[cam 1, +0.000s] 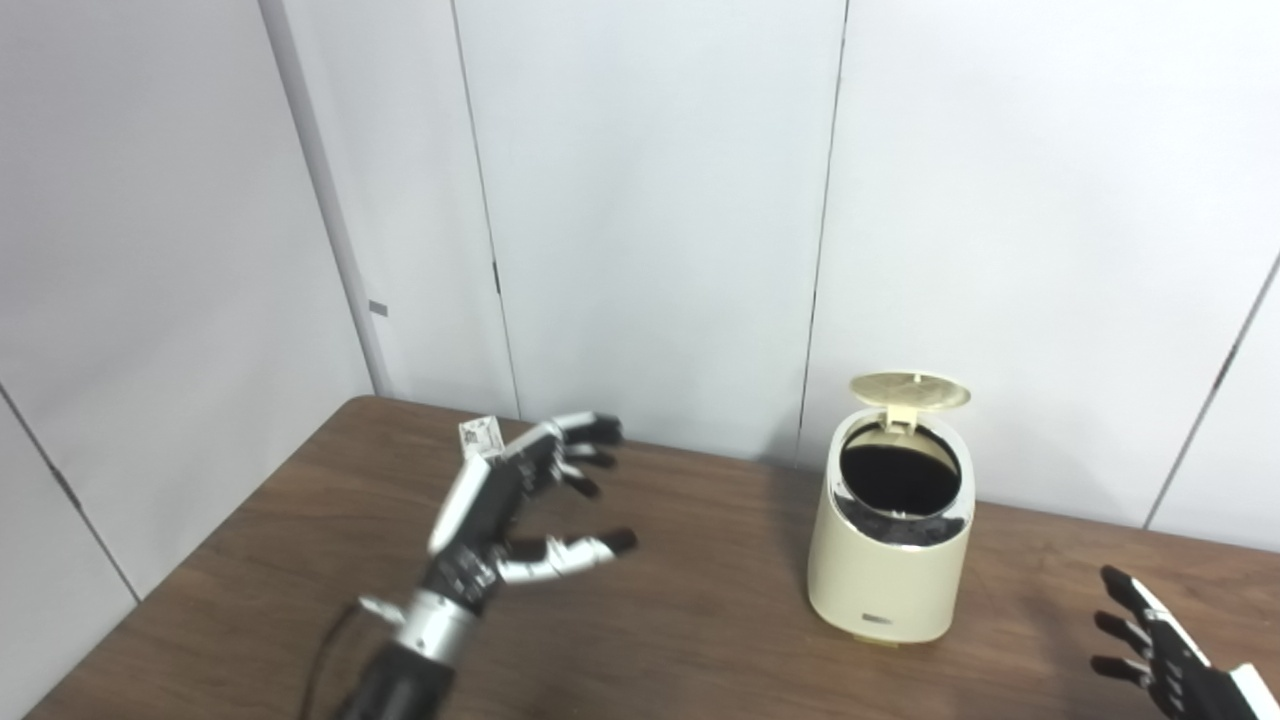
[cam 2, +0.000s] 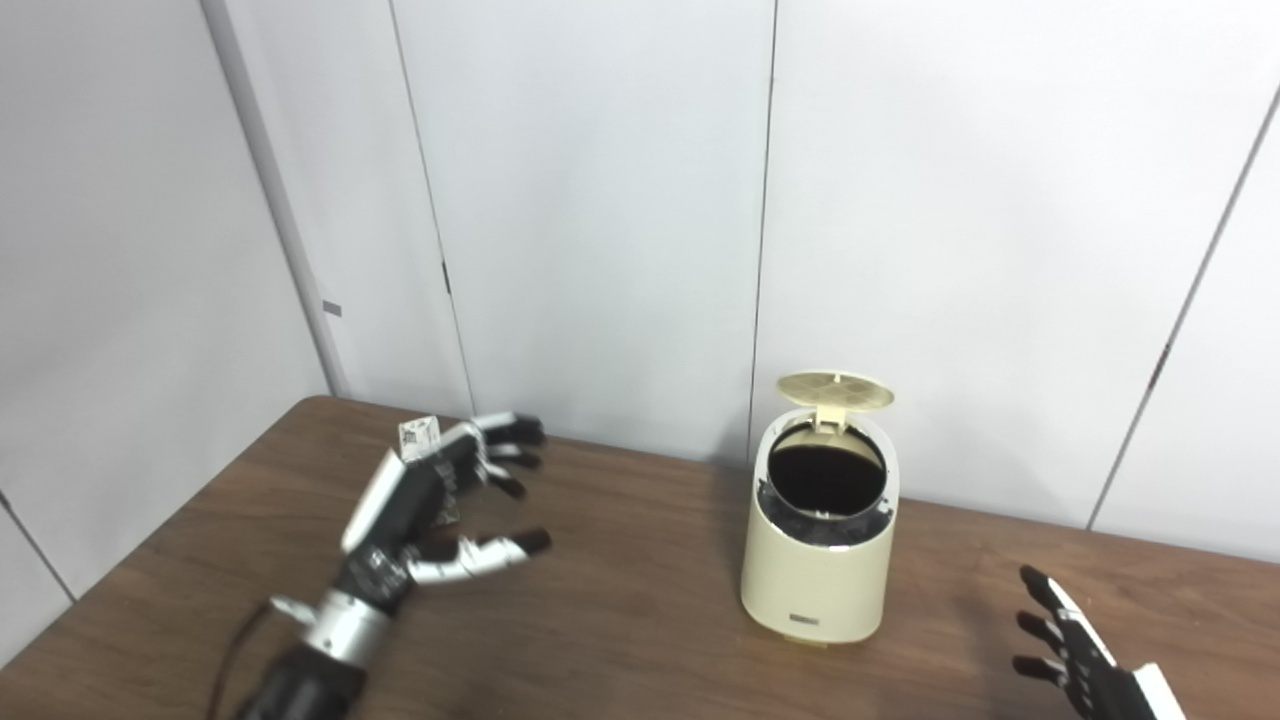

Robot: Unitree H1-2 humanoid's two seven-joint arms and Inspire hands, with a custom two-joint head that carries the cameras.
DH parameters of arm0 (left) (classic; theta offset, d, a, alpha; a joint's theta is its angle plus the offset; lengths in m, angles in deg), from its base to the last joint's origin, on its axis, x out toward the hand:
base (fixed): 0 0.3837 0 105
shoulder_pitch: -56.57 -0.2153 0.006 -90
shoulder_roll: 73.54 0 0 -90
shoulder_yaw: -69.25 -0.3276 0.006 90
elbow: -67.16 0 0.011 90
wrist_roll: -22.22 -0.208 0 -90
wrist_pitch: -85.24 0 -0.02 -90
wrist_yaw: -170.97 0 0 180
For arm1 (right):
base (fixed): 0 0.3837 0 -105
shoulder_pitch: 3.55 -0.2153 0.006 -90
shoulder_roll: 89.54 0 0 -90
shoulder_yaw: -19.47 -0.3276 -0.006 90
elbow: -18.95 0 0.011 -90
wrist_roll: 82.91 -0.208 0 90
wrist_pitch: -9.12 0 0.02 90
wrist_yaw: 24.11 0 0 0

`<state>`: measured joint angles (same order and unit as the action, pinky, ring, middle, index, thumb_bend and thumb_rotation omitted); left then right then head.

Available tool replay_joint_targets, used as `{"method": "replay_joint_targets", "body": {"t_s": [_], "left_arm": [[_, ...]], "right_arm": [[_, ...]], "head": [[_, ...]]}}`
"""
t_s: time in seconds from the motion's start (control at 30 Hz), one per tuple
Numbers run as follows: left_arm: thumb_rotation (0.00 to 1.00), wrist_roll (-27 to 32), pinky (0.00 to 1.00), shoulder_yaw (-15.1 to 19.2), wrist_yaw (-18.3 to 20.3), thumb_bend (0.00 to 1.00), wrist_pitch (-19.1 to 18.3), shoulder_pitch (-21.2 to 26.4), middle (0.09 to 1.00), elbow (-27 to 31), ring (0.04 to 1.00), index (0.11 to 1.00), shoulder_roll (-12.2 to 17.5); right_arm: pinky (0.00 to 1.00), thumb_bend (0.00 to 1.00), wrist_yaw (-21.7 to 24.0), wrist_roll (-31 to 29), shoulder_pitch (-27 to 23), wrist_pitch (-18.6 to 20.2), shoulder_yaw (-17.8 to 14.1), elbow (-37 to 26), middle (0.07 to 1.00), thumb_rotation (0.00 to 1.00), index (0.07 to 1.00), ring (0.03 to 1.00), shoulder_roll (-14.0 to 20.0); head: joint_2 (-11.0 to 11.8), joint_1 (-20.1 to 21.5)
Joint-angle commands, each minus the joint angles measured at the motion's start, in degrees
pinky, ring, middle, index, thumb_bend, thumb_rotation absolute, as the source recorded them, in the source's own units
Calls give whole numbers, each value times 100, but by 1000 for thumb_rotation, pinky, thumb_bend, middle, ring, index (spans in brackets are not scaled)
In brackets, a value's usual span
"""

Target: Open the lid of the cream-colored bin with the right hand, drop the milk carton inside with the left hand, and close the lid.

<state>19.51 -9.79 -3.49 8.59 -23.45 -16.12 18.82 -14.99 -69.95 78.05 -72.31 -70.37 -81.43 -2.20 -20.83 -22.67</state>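
**Bin open, carton not yet lifted**

White wall panels back a brown counter. Near the front-right corner the right robot hand waits released, fingers spread. Mid-counter the cream bin stands, its lid raised. Toward the back-left edge the left robot hand is spread, unclosed, in front of the milk carton. It should close firmly before lifting. Neither view shows more of the carton.

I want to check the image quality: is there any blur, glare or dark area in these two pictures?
Left eye view: the left robot hand looks slightly soft, the bin's chrome rim gives a small glare, and the bin interior is plain black. Right eye view: the same dark opening, soft shadows on the table, and the right robot hand is cut off.
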Motion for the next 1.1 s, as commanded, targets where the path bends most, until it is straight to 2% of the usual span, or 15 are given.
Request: {"method": "replay_joint_targets", "body": {"t_s": [0.0,0.17,0.3,0.37,0.47,0.57,0.73,0.9,1.07], "left_arm": [[75,-75,565,143,-112,805,-37,263,759,226,696,784,249],[72,-75,600,395,-103,823,-83,546,785,-46,734,803,814],[55,-198,616,493,-209,842,-138,724,799,-353,768,806,1060],[88,-250,625,526,-246,873,-101,802,817,-546,786,812,1146],[116,-334,639,587,-371,906,-61,897,834,-864,788,818,1210],[65,-435,671,637,-540,919,-49,988,843,-1206,801,818,1254],[25,-594,655,601,-716,933,120,1101,866,-1700,829,814,1346],[57,-752,630,545,-893,957,66,1209,877,-2163,839,832,1400],[80,-790,678,486,-1026,971,-2,1275,871,-2537,839,870,1379]], "right_arm": [[749,784,-89,3,-165,-123,-14,-211,943,185,923,891,80],[696,799,-61,-5,-226,-257,-3,-138,926,212,912,874,142],[683,809,-45,-22,-252,-253,4,-133,922,224,908,866,167],[671,816,-37,-21,-261,-236,6,-146,919,236,903,862,176],[647,823,-28,-37,-275,-280,9,-143,917,262,902,853,198],[640,834,-28,-68,-287,-264,5,-144,918,277,901,853,215],[633,833,-25,-111,-287,-191,-2,-209,916,259,897,854,251],[599,835,-16,-125,-295,-189,-12,-235,915,254,891,851,302],[580,842,7,-217,-292,-127,-41,-281,911,240,884,845,319]], "head": [[5,3],[25,-49],[26,-64],[20,-72],[18,-72],[5,-67],[-19,-61],[-46,-63],[-65,-52]]}}
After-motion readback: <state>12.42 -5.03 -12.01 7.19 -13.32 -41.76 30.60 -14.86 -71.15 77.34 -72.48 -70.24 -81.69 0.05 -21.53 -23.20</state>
